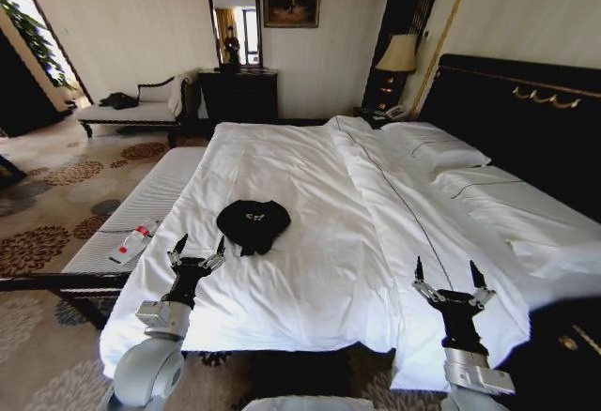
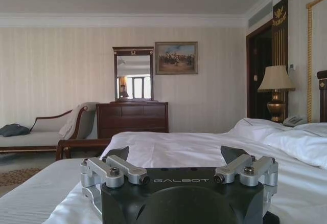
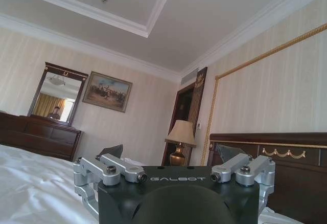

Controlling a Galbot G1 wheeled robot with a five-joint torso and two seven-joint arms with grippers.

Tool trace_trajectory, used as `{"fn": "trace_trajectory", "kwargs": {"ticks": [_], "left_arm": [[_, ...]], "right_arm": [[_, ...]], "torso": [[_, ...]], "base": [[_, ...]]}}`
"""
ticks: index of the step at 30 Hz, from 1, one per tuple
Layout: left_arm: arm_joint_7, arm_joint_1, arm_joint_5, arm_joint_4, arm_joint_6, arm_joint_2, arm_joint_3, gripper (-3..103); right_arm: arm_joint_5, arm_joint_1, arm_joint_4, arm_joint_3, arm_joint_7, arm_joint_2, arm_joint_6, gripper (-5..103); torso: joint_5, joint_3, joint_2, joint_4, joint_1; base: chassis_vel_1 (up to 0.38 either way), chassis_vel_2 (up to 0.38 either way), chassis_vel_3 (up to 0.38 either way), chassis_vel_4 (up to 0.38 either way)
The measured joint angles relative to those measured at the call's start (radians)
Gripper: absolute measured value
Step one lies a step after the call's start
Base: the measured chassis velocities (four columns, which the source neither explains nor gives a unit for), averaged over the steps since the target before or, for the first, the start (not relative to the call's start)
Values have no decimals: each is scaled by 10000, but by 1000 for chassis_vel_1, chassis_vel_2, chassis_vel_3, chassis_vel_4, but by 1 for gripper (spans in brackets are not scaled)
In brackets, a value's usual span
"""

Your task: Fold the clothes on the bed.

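Observation:
The clothes (image 1: 253, 223), a crumpled black T-shirt with small white lettering, lie bunched on the white duvet of the bed (image 1: 310, 195) near its foot. My left gripper (image 1: 197, 248) stands open just left of and nearer than the shirt, over the duvet's edge, empty. My right gripper (image 1: 450, 274) is open too, far to the right over the bed's near corner, holding nothing. In the left wrist view the left gripper (image 2: 174, 155) points across the bed (image 2: 204, 147); the right gripper (image 3: 171, 155) faces the far wall and lamp.
A narrow striped bench (image 1: 141, 214) with a small bottle (image 1: 132, 241) runs along the bed's left side. Pillows (image 1: 441, 148) lie by the headboard (image 1: 526, 120). A dresser with mirror (image 1: 237, 92), a chaise (image 1: 141, 106) and a lamp (image 1: 398, 54) stand at the far wall.

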Motion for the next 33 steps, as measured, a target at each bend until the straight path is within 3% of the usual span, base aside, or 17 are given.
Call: {"fn": "trace_trajectory", "kwargs": {"ticks": [13,33], "left_arm": [[4,4,58,99,-118,-23,-12,100],[8,48,-15,154,-238,-23,-174,100]], "right_arm": [[-26,-1,-32,29,16,29,30,100],[-86,-85,33,47,-224,109,354,100]], "torso": [[0,1,-1,-2,5],[0,0,0,0,1]], "base": [[-10,198,9,-199],[3,10,1,-12]]}}
